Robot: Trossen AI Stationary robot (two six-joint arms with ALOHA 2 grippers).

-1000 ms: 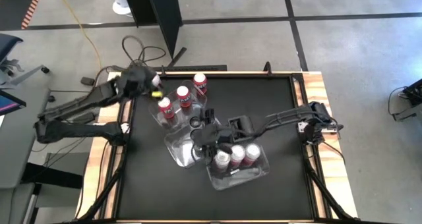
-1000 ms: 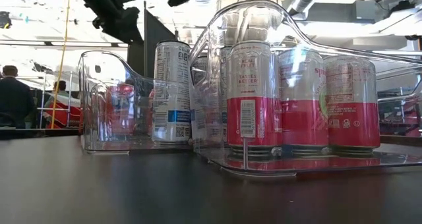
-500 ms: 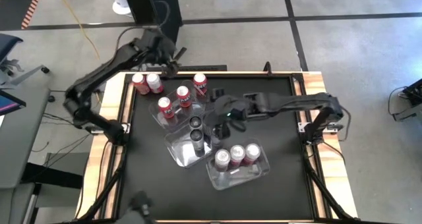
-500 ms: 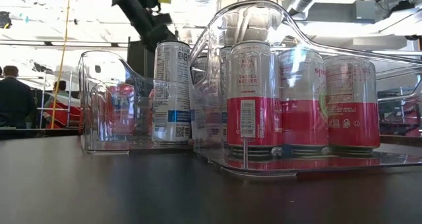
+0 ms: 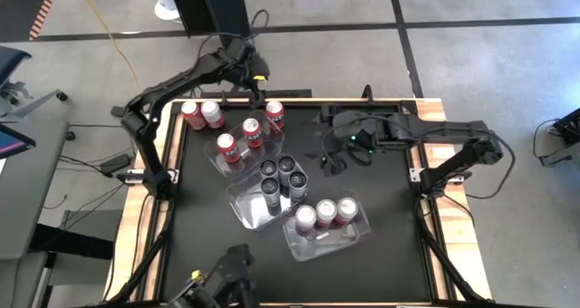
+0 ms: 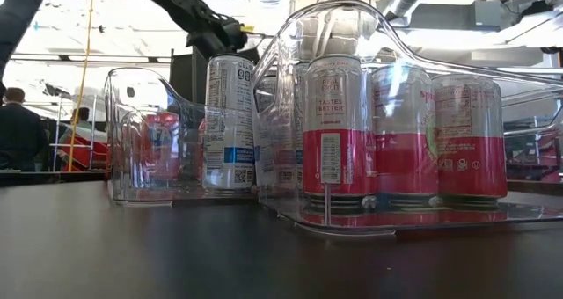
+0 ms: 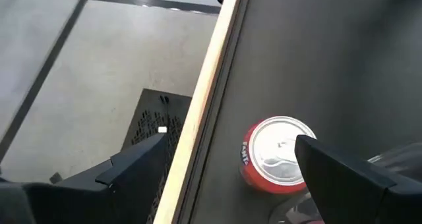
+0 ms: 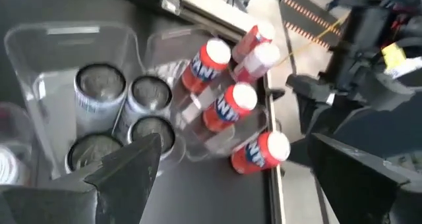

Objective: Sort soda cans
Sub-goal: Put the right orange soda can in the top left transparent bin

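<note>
Now L claw point(image 5: 256, 89) open above red can point(image 5: 275, 114).

We see three clear rectangular plastic tubs point(image 5: 237, 208) sitting close together on the black tabletop with its pale wooden edge point(image 5: 381, 208), a yellow cable point(image 5: 116, 45) trailing across the grey tiled floor point(image 5: 489, 72), and a person in dark clothing point(image 6: 19, 136) standing far behind.
</note>
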